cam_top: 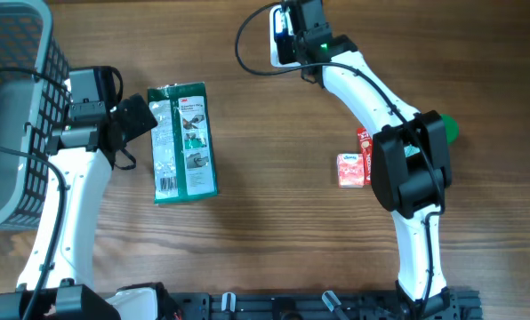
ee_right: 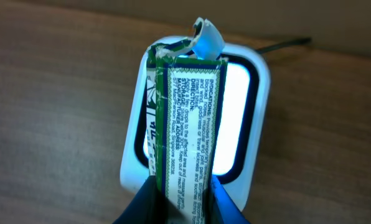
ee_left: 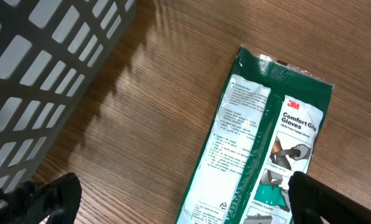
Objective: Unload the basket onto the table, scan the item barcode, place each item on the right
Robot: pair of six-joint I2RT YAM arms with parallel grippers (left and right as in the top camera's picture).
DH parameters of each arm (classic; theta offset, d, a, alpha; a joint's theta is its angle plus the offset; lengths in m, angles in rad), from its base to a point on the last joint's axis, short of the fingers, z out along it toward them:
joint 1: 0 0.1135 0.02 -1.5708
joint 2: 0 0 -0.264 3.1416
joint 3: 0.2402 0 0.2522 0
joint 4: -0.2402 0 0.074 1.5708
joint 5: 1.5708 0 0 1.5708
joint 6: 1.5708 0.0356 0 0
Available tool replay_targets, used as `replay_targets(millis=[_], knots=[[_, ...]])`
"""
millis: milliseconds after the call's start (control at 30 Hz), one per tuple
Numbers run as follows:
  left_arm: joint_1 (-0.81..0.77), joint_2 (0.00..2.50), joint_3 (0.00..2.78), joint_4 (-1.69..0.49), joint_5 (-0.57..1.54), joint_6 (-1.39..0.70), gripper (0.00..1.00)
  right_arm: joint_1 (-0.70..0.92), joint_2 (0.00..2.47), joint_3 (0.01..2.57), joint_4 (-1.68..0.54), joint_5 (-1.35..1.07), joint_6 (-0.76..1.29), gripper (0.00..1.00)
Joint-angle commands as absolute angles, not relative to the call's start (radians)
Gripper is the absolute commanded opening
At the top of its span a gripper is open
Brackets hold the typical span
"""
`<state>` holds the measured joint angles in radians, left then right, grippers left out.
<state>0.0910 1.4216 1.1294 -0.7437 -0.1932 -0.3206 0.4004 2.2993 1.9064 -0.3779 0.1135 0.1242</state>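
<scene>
Green carton (ee_right: pixel 188 118) gripped at the lit scanner (cam_top: pixel 277 43), by the counter's (cam_top: pixel 247 231) far edge.
Overhead, the right fingers (cam_top: pixel 293 25) are seen over the scanner; the left fingers (cam_top: pixel 139 116) are spread wide at a glove packet (cam_top: pixel 183 142) near a grey basket (cam_top: pixel 16 107). From the left wrist, the packet is shown flat under the parted fingers. From the right wrist, the carton is clamped between the fingers, its end before the glowing window.

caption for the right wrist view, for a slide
The right gripper holds a green box, its top torn, before the lit white scanner on the wooden table.
</scene>
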Motion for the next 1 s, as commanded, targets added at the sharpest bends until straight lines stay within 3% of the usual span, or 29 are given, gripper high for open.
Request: replay_targets(millis=[0, 233, 400, 600, 767, 967], knots=[[0.095, 1.416, 1.132, -0.741, -0.192, -0.330, 1.00, 0.397, 2.295, 1.918, -0.363, 0.157, 0.194, 0.04], [0.095, 1.416, 1.132, -0.741, -0.192, -0.330, 1.00, 0.377, 2.214, 1.919, -0.376, 0.155, 0.243, 0.04], [0.095, 1.416, 1.132, -0.741, -0.192, -0.330, 1.00, 0.360, 2.038, 1.919, -0.527, 0.089, 0.242, 0.04], [0.095, 1.416, 1.132, -0.741, -0.192, -0.330, 1.00, 0.311, 1.829, 1.919, -0.973, 0.077, 0.243, 0.04], [0.095, 1.416, 1.132, -0.741, -0.192, -0.330, 1.00, 0.262, 1.818, 1.882, -1.303, 0.078, 0.238, 0.04], [0.095, 1.416, 1.132, -0.741, -0.192, -0.330, 1.00, 0.223, 1.824, 1.604, -1.234, 0.089, 0.239, 0.05]])
